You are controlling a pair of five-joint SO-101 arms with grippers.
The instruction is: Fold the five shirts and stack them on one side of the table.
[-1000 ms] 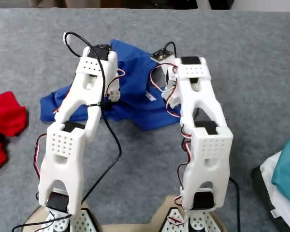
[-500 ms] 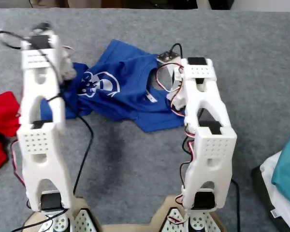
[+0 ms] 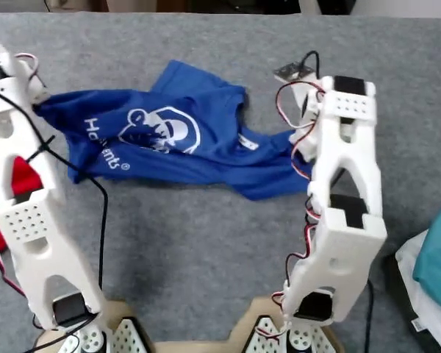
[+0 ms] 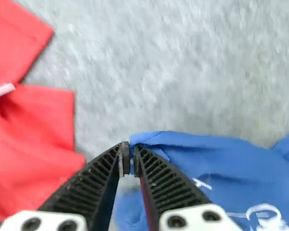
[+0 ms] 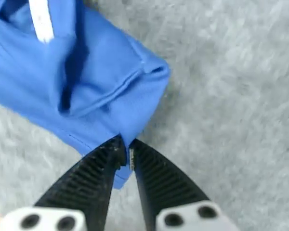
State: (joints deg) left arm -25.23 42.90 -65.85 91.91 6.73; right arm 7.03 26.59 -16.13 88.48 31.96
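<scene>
A blue shirt (image 3: 178, 140) with a white print lies stretched across the grey table, print side up. My left gripper (image 4: 128, 159) is shut on the blue shirt (image 4: 216, 163) at its edge, at the far left of the table (image 3: 38, 103). My right gripper (image 5: 125, 151) is shut on the blue shirt (image 5: 82, 77) at a folded corner, at the shirt's right end (image 3: 301, 151). A red shirt (image 4: 24, 130) lies crumpled beside the left gripper, partly hidden behind the left arm in the high view (image 3: 26, 173).
At the table's right edge lie a teal garment (image 3: 437, 261) on white cloth (image 3: 419, 294). Bare grey table (image 3: 206, 243) spreads in front of the blue shirt, between the two arms.
Both arms have swung outward, the left one far to the left and the right one to the right, pulling the crumpled blue shirt out wide so its print shows.
</scene>
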